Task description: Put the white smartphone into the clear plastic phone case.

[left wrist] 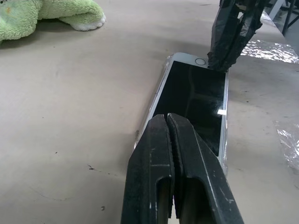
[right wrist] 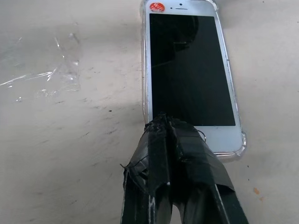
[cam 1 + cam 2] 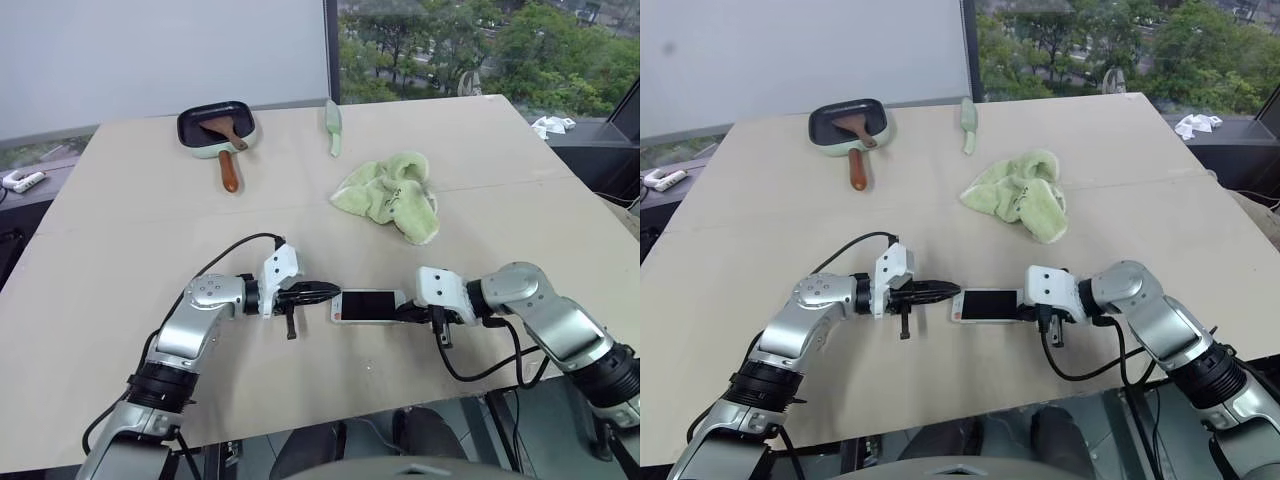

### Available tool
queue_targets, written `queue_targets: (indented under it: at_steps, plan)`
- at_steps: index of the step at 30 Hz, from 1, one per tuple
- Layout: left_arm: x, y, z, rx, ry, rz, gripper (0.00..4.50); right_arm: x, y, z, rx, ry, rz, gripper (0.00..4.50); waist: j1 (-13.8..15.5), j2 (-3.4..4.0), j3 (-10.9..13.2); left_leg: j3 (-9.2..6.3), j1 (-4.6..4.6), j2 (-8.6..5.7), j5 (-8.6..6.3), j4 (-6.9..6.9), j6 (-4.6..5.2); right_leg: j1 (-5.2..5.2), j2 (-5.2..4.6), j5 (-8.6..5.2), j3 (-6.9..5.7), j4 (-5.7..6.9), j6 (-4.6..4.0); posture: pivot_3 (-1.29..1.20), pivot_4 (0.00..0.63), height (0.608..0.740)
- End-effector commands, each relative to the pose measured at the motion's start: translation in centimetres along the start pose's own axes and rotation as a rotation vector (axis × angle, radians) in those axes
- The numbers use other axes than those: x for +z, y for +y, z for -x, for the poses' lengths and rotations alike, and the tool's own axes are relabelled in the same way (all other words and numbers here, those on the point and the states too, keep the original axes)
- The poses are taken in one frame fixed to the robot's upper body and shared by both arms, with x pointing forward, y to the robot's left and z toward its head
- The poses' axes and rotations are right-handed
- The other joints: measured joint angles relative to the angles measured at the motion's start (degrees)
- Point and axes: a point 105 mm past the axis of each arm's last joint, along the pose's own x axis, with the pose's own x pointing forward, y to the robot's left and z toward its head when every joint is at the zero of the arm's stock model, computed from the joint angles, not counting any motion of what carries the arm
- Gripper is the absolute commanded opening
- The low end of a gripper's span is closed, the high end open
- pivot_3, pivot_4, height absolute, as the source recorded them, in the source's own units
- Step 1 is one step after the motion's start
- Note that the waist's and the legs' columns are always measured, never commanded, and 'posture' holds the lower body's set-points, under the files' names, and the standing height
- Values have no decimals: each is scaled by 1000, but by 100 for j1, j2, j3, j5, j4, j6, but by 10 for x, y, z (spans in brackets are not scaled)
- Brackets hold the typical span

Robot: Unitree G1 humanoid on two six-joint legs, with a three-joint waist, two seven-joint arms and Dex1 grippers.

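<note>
White smartphone (image 2: pixel 189 70) seated in clear plastic phone case (image 2: pixel 242 144), near table (image 3: pixel 150 220) front edge; my left gripper (image 3: pixel 322 293) and right gripper (image 3: pixel 405 311) closed, empty, tips pressing opposite ends.

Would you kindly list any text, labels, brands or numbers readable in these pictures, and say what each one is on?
No legible text anywhere.
Phone: a small red round sticker at its far end bears white marks, too small to read; the screen is dark.
Case, cloth, pan and table: no writing seen.
</note>
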Motion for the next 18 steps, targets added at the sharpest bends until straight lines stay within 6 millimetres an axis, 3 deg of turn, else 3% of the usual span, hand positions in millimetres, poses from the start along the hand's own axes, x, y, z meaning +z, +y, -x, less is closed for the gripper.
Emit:
queue_targets:
  at_steps: [1,6,18]
  plan:
    - [12,3,2,0,-23,-49,58,-82,32,-10,42,206,-269,0,8,1,2,0,-1,-1,0,0,0,0,-1,0,0,-1,0,0,150,740]
    - [11,3,-1,-9,-24,-48,58,-97,37,-4,31,225,-284,0,19,3,4,-1,-2,-4,0,0,0,1,-4,-3,0,-3,5,0,150,740]
    - [12,4,-3,-14,-24,-51,58,-108,42,-3,50,246,-280,0,21,-2,1,-4,-3,-5,-1,-1,1,1,-4,-2,-2,-5,2,0,150,740]
